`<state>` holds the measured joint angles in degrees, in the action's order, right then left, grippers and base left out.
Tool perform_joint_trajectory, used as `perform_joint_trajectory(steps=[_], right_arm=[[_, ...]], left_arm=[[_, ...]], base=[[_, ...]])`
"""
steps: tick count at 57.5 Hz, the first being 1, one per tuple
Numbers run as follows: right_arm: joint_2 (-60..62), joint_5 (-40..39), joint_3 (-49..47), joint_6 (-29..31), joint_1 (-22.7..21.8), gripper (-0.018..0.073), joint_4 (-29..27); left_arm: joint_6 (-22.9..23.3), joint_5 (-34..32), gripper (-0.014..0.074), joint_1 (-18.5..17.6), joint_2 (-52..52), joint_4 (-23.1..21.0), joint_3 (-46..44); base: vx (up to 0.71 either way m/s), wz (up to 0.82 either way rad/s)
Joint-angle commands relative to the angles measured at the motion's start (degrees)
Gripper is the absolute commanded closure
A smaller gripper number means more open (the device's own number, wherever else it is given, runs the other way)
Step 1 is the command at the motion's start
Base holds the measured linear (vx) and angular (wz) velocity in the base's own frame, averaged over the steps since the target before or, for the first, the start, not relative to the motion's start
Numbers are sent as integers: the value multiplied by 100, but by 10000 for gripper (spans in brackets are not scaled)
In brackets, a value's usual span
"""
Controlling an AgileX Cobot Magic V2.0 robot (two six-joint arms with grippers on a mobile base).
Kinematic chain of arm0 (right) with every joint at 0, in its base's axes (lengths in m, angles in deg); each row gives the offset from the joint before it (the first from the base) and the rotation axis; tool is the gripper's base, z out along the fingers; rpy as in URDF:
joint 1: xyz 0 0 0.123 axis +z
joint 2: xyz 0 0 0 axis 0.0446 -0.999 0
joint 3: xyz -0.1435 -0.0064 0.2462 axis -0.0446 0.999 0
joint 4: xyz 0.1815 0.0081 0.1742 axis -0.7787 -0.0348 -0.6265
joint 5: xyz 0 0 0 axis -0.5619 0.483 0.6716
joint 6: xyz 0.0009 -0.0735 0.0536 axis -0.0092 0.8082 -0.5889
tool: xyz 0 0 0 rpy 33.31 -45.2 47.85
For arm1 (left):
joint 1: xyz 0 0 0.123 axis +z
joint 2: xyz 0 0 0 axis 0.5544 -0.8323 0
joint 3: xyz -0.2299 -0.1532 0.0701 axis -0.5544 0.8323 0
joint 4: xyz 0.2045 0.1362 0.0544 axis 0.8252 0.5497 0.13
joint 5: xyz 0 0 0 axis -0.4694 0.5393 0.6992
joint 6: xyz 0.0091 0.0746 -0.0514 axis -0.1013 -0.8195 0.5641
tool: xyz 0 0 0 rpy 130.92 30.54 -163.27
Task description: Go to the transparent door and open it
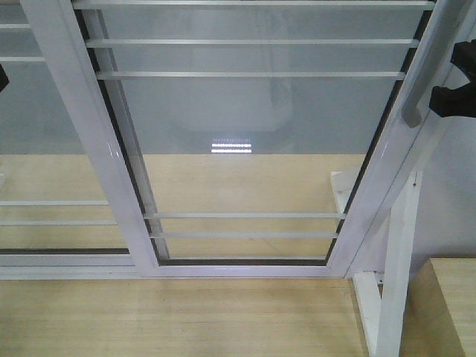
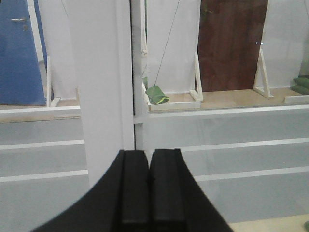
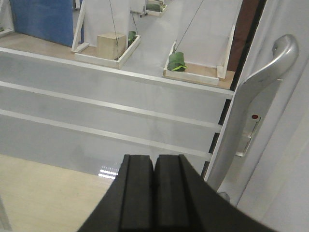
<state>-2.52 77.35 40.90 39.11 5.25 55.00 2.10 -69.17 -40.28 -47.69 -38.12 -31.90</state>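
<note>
The transparent door fills the front view: clear glass in a white frame with thin horizontal white bars. Its curved grey handle is on the right stile. My right gripper is black, at the right edge, just right of the handle. In the right wrist view my right gripper is shut and empty, and the handle stands close on its right, apart from it. My left gripper is shut and empty, facing a white frame stile. Only a dark sliver of it shows in the front view.
A similar barred glass panel without a handle is on the left. A white outer post with braces and a wooden box stand at the lower right. Beyond the glass are a green bundle and a cardboard box.
</note>
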Motion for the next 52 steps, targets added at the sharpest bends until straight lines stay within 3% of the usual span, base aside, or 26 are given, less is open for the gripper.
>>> perform_joint_trajectory(steps=[1, 8, 18, 26, 33, 46, 52], right_arm=[[12, -448, -215, -21, -25, 475, -11], [4, -473, -215, -79, -25, 357, -11], [-7, -702, -215, -80, -25, 97, -11], [-14, -1043, -215, -80, -25, -50, -6], [-14, -1166, -215, -59, -128, -69, -11], [-85, -529, -215, -300, -1240, -16, -247], [-327, -545, -215, -299, -1508, 10, -472]], left_arm=[[-4, -581, 492, 3, 64, -25, -211], [-4, -473, 374, 3, -6, -25, -211], [-9, -455, 188, 3, -263, -19, -211], [5, -400, 76, 3, -513, -31, -211], [5, -352, 32, 3, -569, -31, -211], [5, -289, 29, 3, -569, -31, -211], [5, -289, 29, 3, -569, -31, -211]], base=[[0, 0], [0, 0], [0, 0], [0, 0], [0, 0], [0, 0], [0, 0]])
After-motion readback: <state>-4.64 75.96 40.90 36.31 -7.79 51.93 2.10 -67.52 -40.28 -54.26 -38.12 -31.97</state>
